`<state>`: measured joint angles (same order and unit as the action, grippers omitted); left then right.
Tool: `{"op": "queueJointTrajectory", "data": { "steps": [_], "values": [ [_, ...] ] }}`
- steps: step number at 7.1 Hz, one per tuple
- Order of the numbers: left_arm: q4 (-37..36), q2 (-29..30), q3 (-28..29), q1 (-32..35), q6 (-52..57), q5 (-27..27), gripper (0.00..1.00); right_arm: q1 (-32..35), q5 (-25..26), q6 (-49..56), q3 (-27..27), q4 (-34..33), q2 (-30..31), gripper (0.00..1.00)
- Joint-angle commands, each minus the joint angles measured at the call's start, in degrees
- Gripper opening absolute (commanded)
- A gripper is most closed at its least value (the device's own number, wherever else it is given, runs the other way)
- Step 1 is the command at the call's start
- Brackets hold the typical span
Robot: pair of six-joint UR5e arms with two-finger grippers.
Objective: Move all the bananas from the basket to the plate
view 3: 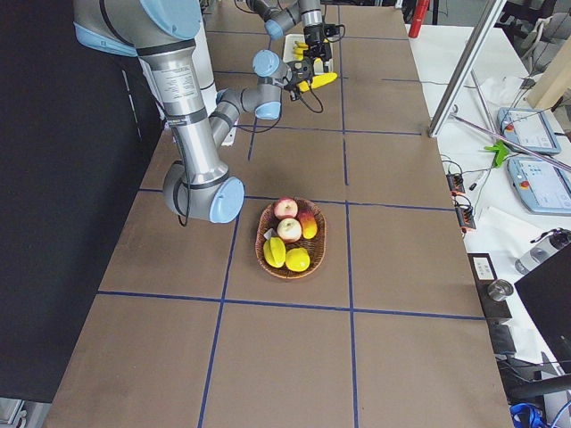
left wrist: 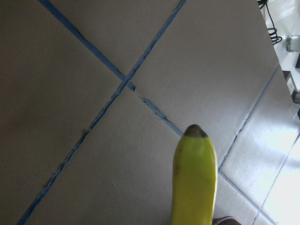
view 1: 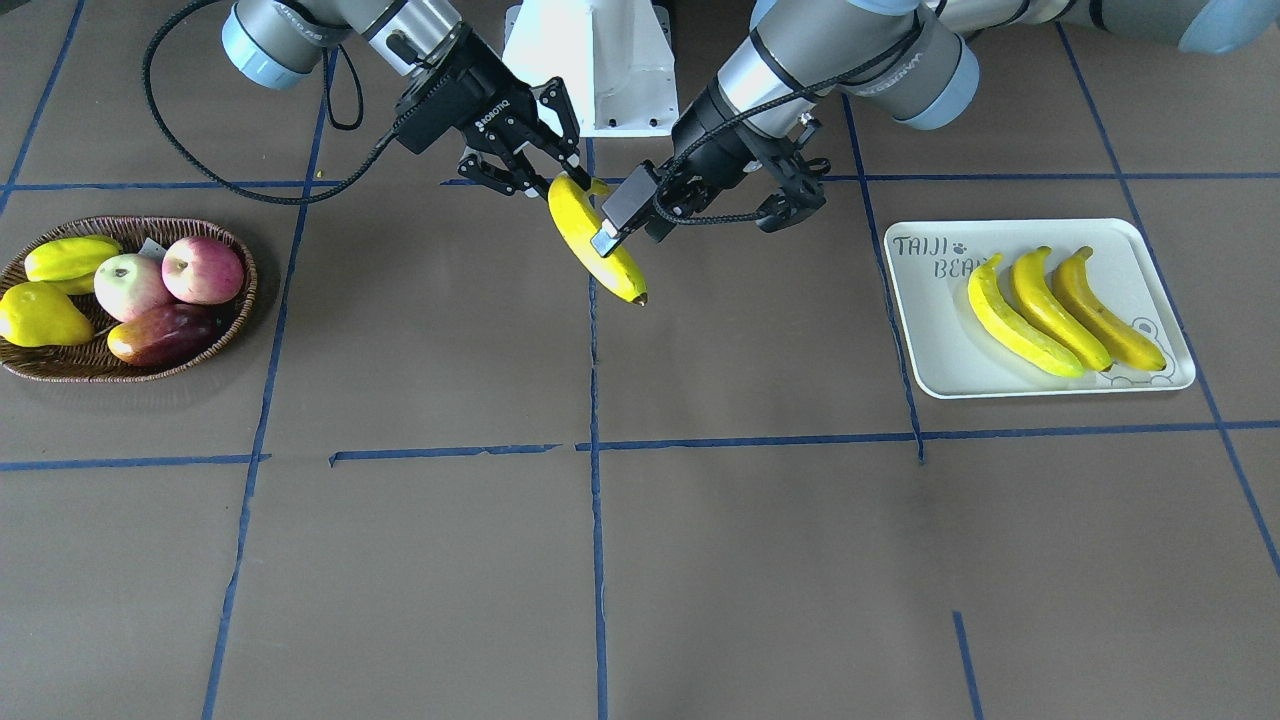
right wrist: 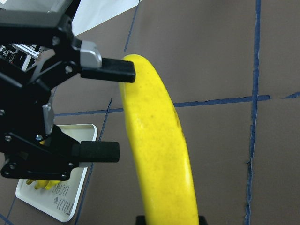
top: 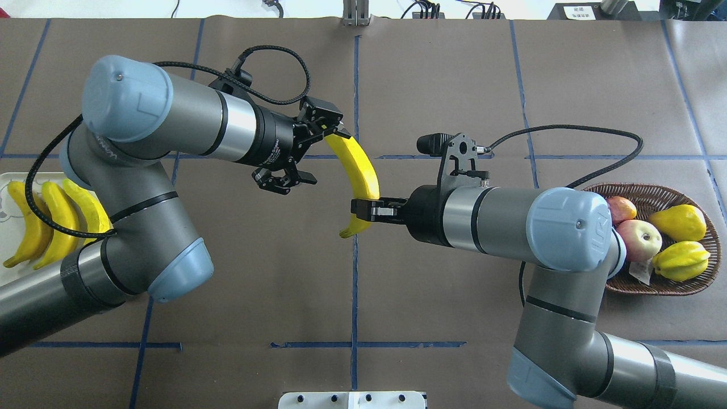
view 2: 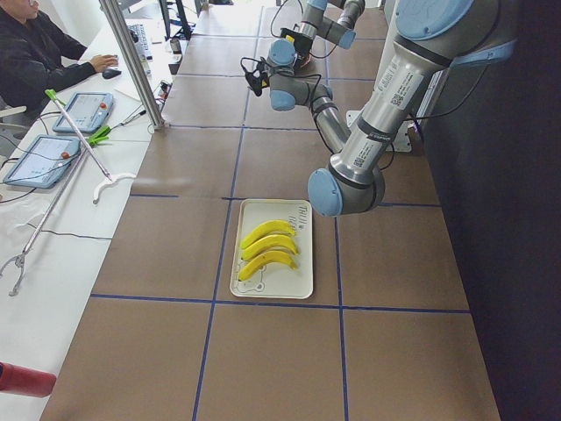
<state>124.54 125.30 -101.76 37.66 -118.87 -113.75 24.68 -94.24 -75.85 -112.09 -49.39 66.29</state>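
Above the table's middle hangs one banana [top: 359,170], tilted. My right gripper [top: 363,208] is shut on it close to the end nearest the robot. My left gripper [top: 325,154] is open at the banana's far end; one of its fingers [right wrist: 112,70] lies against that tip, the other is apart from it. Three bananas [view 1: 1050,310] lie side by side on the plate [view 1: 935,345], which sits under my left arm's elbow in the overhead view. The basket [view 1: 238,305] stands on my right side and holds apples [view 1: 200,270] and plump yellow fruits [view 1: 40,315].
The white robot base [view 1: 590,70] stands at the table's robot-side edge. Blue tape lines [view 1: 596,520] grid the brown table cover. A person [view 2: 35,53] sits at a side desk with tablets [view 2: 39,158], beyond the table's far long edge.
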Motion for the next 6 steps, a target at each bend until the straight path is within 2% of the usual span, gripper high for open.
{"op": "queueJointTrajectory", "data": {
  "steps": [1,3,4,5,6],
  "values": [
    [0.0,2.3,1.5,-0.8,-0.1,0.1,0.99,-0.6,0.0,0.0,-0.2,-0.5,-0.1,0.01],
    [0.5,3.1,2.6,-2.1,-0.1,2.4,0.98,-0.6,0.0,0.0,-0.2,-0.5,-0.2,0.01],
    [1.0,3.0,2.7,-2.3,-0.1,2.9,0.92,-0.6,-0.1,0.0,-0.4,-0.5,-0.1,0.0],
    [1.3,2.9,2.6,-2.3,0.0,2.9,0.48,-0.6,-0.1,0.0,-0.5,-0.5,0.1,0.01],
    [2.0,2.4,2.6,-2.2,0.7,2.9,0.0,-0.5,-0.1,0.0,-0.5,-0.5,0.1,0.03]
  ]
}}
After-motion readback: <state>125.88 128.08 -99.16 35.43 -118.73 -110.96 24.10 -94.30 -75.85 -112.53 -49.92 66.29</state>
